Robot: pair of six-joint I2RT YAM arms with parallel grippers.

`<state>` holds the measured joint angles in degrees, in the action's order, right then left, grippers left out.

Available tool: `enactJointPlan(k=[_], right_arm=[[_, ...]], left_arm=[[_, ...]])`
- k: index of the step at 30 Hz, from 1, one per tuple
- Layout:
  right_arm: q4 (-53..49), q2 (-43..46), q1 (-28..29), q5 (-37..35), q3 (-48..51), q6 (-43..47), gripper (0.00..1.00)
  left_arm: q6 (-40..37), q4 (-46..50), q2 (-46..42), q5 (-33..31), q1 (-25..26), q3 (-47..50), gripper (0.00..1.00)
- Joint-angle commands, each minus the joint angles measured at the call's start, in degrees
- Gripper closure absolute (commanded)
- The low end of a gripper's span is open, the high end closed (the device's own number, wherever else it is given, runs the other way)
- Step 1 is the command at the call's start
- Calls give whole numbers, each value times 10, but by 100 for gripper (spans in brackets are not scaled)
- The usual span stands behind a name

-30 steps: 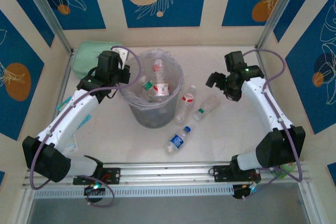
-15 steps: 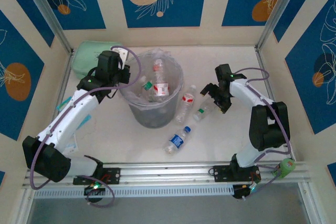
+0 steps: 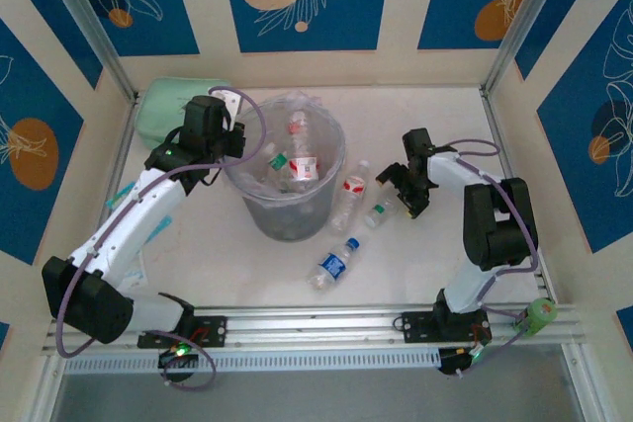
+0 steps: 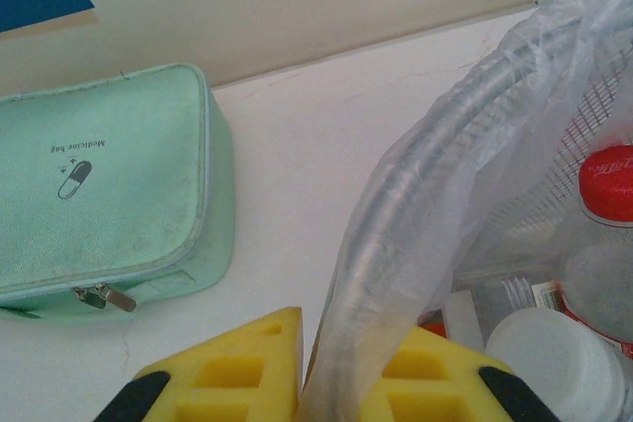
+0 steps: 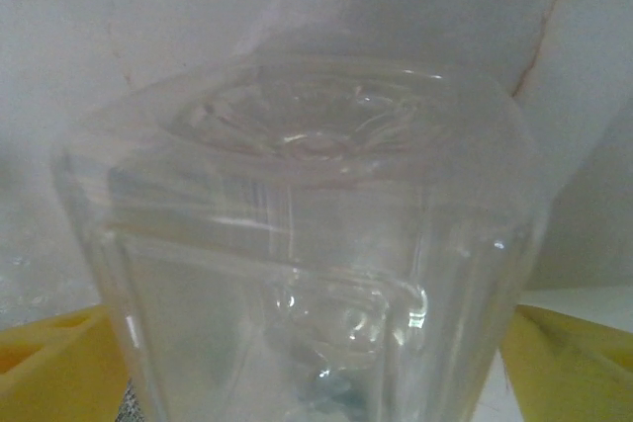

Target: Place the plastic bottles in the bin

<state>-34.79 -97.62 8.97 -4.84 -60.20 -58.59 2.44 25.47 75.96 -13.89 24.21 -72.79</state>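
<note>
The bin (image 3: 287,212), a translucent grey bucket with a clear bag liner, stands mid-table with several plastic bottles inside it. My left gripper (image 3: 216,135) (image 4: 341,382) is shut on the bin's rim (image 4: 396,205) and liner at its left side. Three bottles lie on the table to the right of the bin: a red-labelled one (image 3: 349,195), a green-labelled one (image 3: 379,211) and a blue-labelled one (image 3: 336,262). My right gripper (image 3: 406,193) (image 5: 316,373) is open, low over the table. Its yellow fingers (image 5: 579,358) stand either side of the green-labelled bottle's clear base (image 5: 307,195), close to its walls.
A mint-green zip pouch (image 3: 173,106) (image 4: 99,185) lies at the back left, just behind my left gripper. The enclosure's patterned walls close in the back and both sides. The arm bases stand on the rail (image 3: 316,328) at the near edge.
My right arm has swung left and down from the back right to the green-labelled bottle, and its jaws have narrowed a little. The left arm and the bin have not moved.
</note>
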Motion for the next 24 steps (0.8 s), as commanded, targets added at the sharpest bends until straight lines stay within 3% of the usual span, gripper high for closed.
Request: enactJointPlan(k=[1,7,19,24], right_arm=[[-1,9,-3,5,8,-10,9],[-15,29,-6,-12,12,-11,22],[-42,69,-22,-8,9,6,36],[-68,114,-36,-8,-5,24,47]], left_arm=[[-9,45,17,-3,15,26,100],[-8,45,20,-1,15,25,100],[-7,46,30,1,15,26,100],[-7,46,30,1,15,25,100]])
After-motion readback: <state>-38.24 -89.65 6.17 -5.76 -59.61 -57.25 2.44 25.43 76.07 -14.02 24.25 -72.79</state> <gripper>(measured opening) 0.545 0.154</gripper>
